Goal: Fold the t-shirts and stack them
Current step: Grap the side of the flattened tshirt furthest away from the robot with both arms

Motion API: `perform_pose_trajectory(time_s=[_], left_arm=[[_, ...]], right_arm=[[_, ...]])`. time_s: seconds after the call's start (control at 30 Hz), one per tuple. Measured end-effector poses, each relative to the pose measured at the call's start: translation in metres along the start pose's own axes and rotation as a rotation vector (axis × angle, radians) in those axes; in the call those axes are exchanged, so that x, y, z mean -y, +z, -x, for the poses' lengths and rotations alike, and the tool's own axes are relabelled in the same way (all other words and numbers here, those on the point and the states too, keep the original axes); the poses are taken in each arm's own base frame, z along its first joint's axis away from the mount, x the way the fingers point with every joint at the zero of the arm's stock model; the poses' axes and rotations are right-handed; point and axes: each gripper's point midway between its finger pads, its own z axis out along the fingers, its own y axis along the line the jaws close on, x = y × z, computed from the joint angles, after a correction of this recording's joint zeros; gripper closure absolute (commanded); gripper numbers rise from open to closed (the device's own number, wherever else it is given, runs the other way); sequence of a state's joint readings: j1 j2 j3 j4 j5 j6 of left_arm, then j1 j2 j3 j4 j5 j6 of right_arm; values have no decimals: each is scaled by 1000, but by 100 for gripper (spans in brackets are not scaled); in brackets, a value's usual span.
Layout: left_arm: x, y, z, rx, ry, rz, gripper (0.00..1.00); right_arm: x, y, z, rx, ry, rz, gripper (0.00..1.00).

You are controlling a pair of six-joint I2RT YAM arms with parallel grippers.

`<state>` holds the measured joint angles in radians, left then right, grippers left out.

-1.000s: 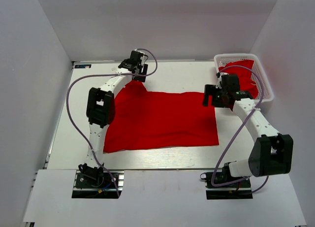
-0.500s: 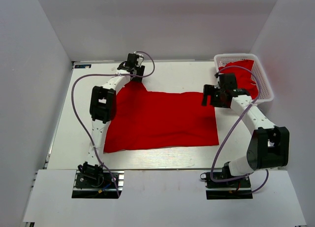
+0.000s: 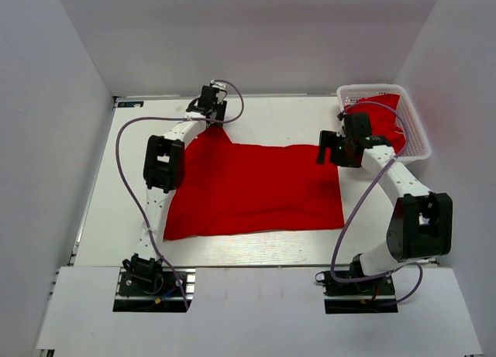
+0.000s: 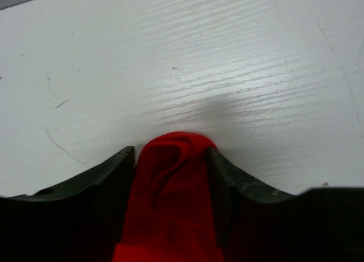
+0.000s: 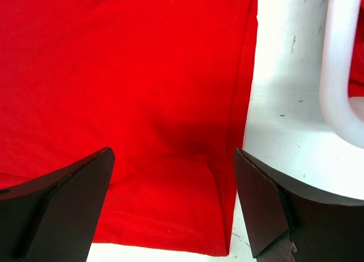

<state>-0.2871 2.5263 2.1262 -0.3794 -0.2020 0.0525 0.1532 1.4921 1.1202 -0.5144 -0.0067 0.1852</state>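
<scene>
One bright red t-shirt [image 3: 256, 188] lies spread flat across the middle of the white table [image 3: 279, 113], wider than it is deep. Its far left corner is bunched into a raised fold [image 4: 170, 188]. The left hand [image 3: 215, 118] is closing on that fold, the cloth filling the gap and touching both dark fingers [image 4: 116, 177]. Near the shirt's far right corner, the right hand [image 3: 332, 149] hangs over the cloth with its fingers [image 5: 74, 188] released and wide apart, holding nothing. Just right of it, at the table's far right corner, stands a white lattice basket [image 3: 372, 89] with more red t-shirts [image 3: 385, 109] heaped inside.
</scene>
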Motion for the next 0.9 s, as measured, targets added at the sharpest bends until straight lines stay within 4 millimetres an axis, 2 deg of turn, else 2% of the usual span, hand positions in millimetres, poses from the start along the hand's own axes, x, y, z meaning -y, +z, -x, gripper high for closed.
perform_pose_trajectory(time_s=[0.07,0.2,0.37,0.5,0.9], left_arm=[[0,2,1,10,-4,2,46],[0,4,2,18,-15,4,71],[1,5,3,30,-17,-1,98],[1,8,3,42,-16,-2,100],[0,8,5,75,-7,3,100]], right_arm=[[0,2,0,-6,8,-1,10],[0,8,-4,-26,21,-5,10],[5,14,-7,-44,23,-32,10],[7,21,4,-35,34,-63,11],[4,68,72,60,136,-220,12]])
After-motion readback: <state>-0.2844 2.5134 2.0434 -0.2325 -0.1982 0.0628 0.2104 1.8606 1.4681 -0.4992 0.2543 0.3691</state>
